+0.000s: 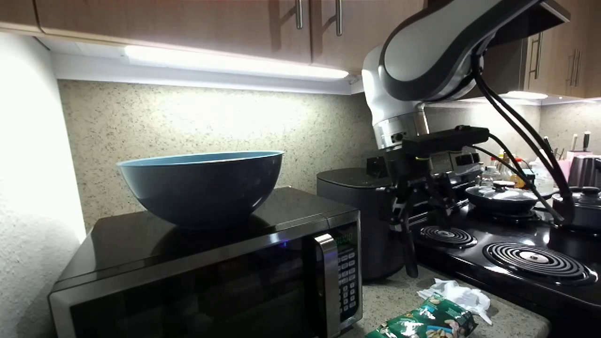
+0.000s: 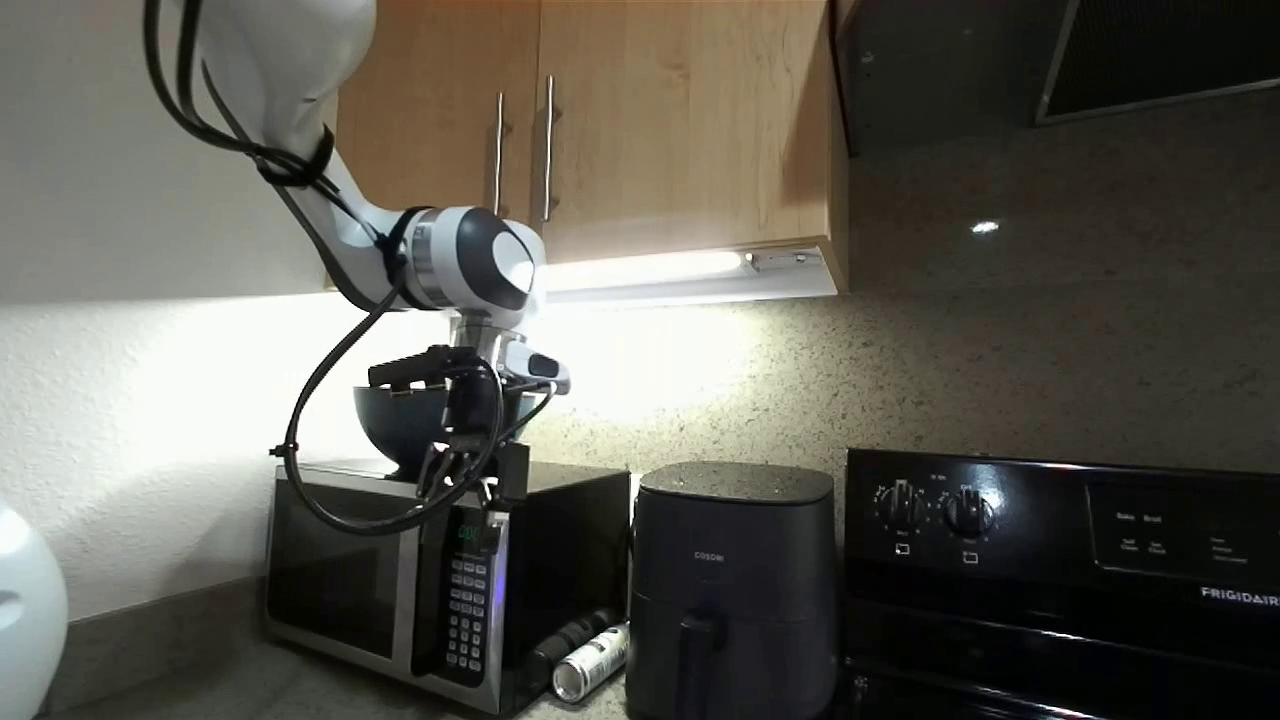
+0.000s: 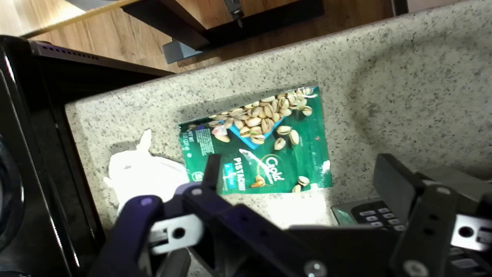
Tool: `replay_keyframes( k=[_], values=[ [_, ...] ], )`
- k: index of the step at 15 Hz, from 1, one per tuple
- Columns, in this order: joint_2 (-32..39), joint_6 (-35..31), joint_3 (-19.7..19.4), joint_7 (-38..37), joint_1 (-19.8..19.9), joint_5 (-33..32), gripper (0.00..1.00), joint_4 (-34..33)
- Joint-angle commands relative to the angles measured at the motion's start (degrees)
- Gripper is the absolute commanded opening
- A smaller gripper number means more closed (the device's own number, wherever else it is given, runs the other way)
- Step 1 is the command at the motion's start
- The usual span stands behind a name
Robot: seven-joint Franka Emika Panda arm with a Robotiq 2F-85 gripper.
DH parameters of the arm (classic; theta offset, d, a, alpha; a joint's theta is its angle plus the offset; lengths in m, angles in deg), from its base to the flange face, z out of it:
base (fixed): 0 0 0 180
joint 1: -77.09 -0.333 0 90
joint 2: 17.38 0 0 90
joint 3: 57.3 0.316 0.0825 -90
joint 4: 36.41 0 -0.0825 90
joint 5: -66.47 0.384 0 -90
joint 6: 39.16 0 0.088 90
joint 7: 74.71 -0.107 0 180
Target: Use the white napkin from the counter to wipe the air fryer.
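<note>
Napkin (image 3: pixel 144 175), crumpled, on worktop (image 3: pixel 342 65) beside pistachio packet (image 3: pixel 257 142); end effector (image 3: pixel 303 173) empty, jaws spread, presumably to grasp napkin.

In both exterior views the fryer (image 2: pixel 735 570) stands between the microwave (image 2: pixel 335 570), on its left, and the stove (image 2: pixel 1040 605), on its right; the bowl (image 1: pixel 202 195) sits on the microwave. On the counter (image 3: pixel 403 77) before the fryer, below the claw (image 3: pixel 301 169), the napkin (image 3: pixel 150 179) lies between stove and packet (image 3: pixel 261 146), just beside the packet. Between microwave and fryer lies 1 can (image 2: pixel 592 665); in an exterior view the stove bears 1 pan (image 1: pixel 501 202), with 1 pot (image 1: pixel 587 213) to its right.
</note>
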Motion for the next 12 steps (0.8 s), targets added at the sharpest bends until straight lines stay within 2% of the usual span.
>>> replay_keyframes(
  k=[1,4,5,12],
  values=[
    [-3.0,1.0,-3.9,-0.4,3.2,-0.6,1.0,3.8],
    [-4.1,1.3,-7.1,-1.2,6.3,-0.8,1.0,5.8],
    [-1.4,0.3,-6.2,0.0,5.0,0.0,1.0,3.5],
    [-1.4,0.3,-6.2,0.3,5.1,0.0,1.0,3.6]
  ],
)
